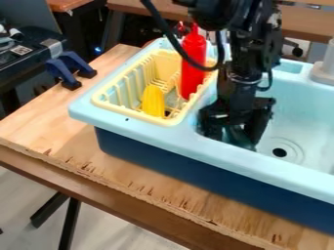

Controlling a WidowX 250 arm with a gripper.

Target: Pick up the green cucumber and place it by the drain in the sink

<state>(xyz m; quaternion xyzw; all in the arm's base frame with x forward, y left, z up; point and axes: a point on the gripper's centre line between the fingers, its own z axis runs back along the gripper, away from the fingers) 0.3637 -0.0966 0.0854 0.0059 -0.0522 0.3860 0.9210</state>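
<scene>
End effector (241, 139) observed at the left part of the sink (176, 139) basin, by the wall nearest the rack (133, 113), pointing down, its lower end inside the basin. A dark greenish patch shows low on it – whether this is a held thing or part of the tool cannot be told, nor can I tell whether the end effector is spread or pressed together. Arm (248, 56) comes in from the top edge and stands over the basin, hiding part of its far left side. A black cable (172, 37) loops down from the arm and crosses in front of the bottle (192, 73). Containers: the pale yellow slotted rack sits in the left section of the light blue sink; in it, the red bottle, upright toward the right side, and a yellow ridged piece (153, 101), on end near the front, the two apart. Basin: dark round drain (279, 153) in its floor, to the right of the end effector. A pale fixture (323, 72) stands at the far rim, right edge of view. Sink rests on the wooden tabletop (49, 122); blue clamps (63, 72) at its far left edge, black equipment (29, 53) beyond them.
</scene>
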